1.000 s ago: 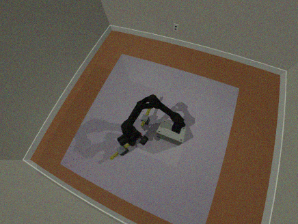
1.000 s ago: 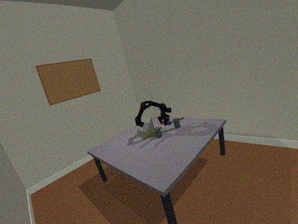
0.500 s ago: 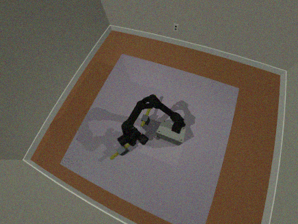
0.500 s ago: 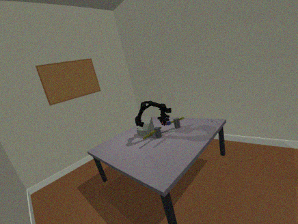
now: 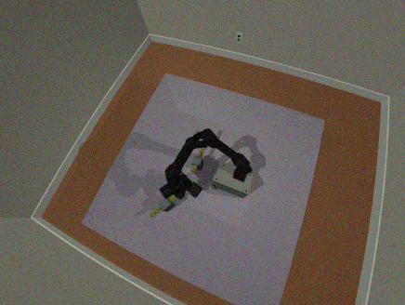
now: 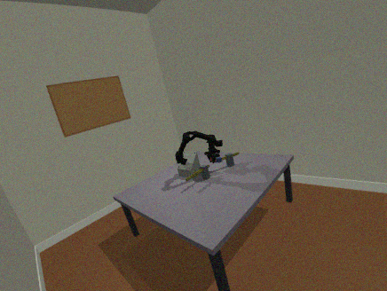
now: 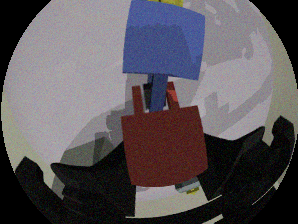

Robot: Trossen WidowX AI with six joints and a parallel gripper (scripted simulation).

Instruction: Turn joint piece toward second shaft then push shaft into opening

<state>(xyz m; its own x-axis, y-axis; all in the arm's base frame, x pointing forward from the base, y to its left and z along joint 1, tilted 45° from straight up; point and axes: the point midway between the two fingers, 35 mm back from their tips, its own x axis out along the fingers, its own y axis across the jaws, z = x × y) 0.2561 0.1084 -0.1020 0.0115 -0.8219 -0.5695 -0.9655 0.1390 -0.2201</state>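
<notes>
Joint piece: a red, square-sided block with flat, matte faces; two red prongs rise from it on either side of a blue tongue.
Blue part: a chunky, smooth block beyond the hinge, in line with the first shaft.
First shaft: a yellow bar, carried by a grey block on the worktop.
Second shaft: another yellow bar, in its own grey block, well apart from the first block; the bars point in different directions.
Jaws: partly closed, gripping the red joint piece between black, angular fingers.
Opening: its direction cannot be told; the wrist view does not show that face.
Arm: black, bent in a high arch, rising from a pale box with flat sides.
Worktop: a broad, pale lilac slab, evenly coloured, crossed by soft grey shadows, on dark, straight legs.
Floor: orange-brown, edged with a pale skirting board.
Walls: plain grey-beige, with a brown rectangular board in the exterior view and a small outlet in the top view.
Light: dim, the colours muted and grainy.
</notes>
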